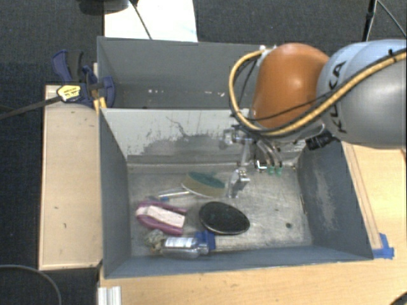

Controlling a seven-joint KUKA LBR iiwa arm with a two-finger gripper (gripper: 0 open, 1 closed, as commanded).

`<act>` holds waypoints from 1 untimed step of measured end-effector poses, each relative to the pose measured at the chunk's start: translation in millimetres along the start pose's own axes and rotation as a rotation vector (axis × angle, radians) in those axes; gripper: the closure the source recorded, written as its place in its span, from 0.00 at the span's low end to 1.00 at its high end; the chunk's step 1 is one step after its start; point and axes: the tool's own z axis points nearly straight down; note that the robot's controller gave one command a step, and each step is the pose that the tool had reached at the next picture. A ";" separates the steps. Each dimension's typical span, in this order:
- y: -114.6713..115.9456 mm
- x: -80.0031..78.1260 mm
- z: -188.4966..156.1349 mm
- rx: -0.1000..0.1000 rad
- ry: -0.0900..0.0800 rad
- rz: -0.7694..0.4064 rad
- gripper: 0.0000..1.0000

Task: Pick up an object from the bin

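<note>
The pincer [238, 188] hangs low in the bin [117, 189], near the middle of the floor and towards the back wall. Its tip is just beside the right end of a teal oval [203, 182] and above a black disc [224, 218] in the view. Whether it touches the oval cannot be told. Whether it is apart or together cannot be told either, and nothing shows in its grip.

The teal oval lies flat, slanting a little. The black disc lies flat just in front of it, apart from the pincer. Left of the disc is a pink packet [161, 218] with a pale face. A thin stick [169, 196] lies between the packet and the oval. At the front wall a clear bottle [183, 244] lies on its side, its blue cap [204, 239] near the disc's front edge. A small brownish lump [154, 237] sits at the bottle's left end.

Above the pincer are the orange cover [289, 84] and looped cables [239, 88]. The grey arm [372, 100] bears black lettering [338, 75] crossed by a cable. The letters cannot be read whole. No label on the things in the bin is legible.
</note>
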 end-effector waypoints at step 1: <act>-13.8 3.2 122.7 0.000 -0.007 0.020 0.00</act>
